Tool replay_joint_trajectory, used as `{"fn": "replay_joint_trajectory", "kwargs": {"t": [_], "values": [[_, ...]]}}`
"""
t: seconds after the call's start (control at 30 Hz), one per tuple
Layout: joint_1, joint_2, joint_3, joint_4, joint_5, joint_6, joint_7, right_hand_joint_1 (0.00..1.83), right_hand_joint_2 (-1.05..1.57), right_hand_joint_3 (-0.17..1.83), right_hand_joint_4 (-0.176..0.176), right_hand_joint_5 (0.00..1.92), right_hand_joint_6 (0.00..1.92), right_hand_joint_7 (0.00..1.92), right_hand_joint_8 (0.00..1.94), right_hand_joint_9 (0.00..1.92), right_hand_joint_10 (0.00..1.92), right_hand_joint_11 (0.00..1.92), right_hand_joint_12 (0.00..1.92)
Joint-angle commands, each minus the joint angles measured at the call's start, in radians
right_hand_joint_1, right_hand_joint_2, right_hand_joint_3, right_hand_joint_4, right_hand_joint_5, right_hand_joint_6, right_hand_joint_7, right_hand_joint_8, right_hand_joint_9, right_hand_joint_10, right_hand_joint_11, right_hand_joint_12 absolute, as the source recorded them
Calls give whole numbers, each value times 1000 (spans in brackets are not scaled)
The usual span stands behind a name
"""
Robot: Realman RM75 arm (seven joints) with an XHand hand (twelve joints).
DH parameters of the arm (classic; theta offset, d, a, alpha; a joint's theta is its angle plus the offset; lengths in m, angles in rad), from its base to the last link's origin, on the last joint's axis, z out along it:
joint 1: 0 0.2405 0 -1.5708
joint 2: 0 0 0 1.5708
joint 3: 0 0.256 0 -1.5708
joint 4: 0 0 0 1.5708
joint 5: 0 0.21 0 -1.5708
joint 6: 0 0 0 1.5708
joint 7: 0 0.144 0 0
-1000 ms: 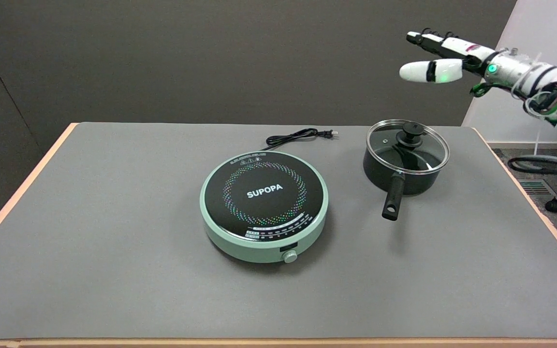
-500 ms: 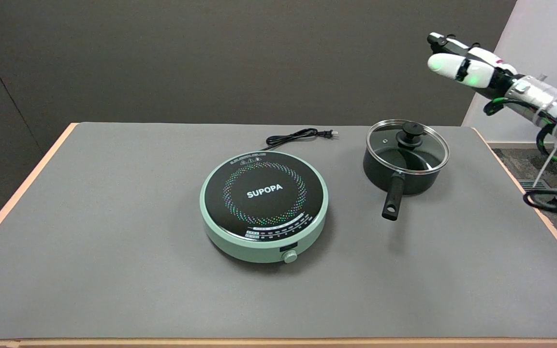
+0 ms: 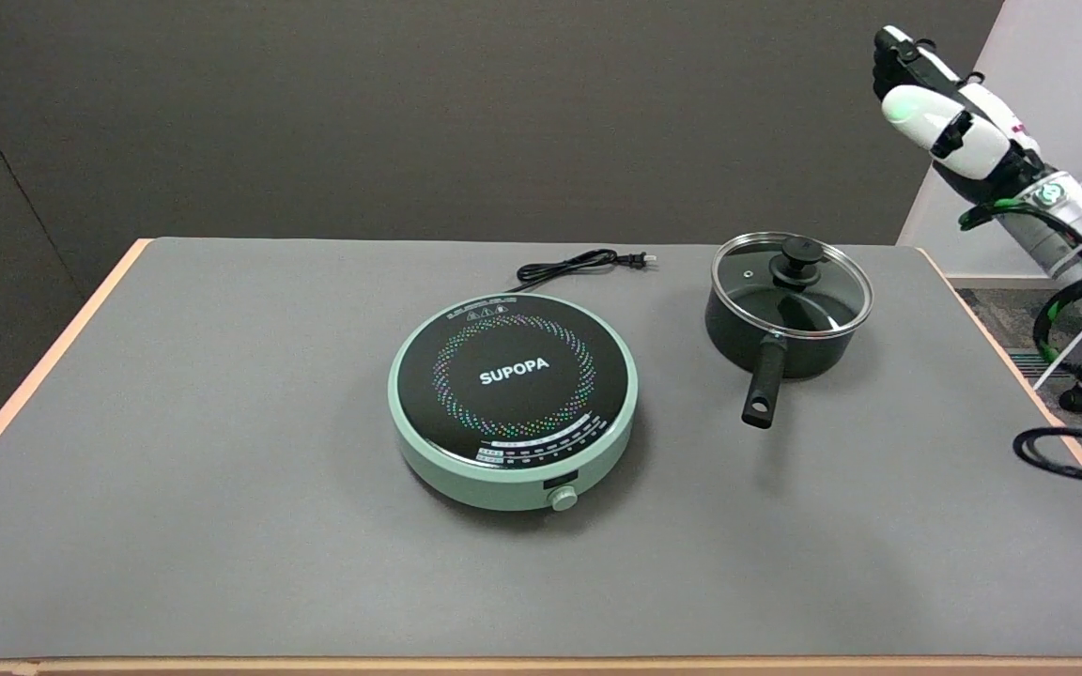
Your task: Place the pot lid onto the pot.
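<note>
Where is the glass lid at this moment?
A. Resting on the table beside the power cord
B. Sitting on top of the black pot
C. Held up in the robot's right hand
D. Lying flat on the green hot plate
B. The glass lid sits on the rim of the black pot, its knob up, while the right hand is raised well off to the right and holds nothing.

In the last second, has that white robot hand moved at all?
Yes. The right hand has pulled back to the right and a little upward, away from the pot, which sits unmoved with its lid on.
</note>
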Motion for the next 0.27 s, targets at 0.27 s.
{"fn": "replay_joint_trajectory", "kwargs": {"t": [0.27], "values": [[-239,-114,66,-120,379,-286,-273,392,441,822,-15,45,94,-1,76,-1,0,-1,-1]]}}
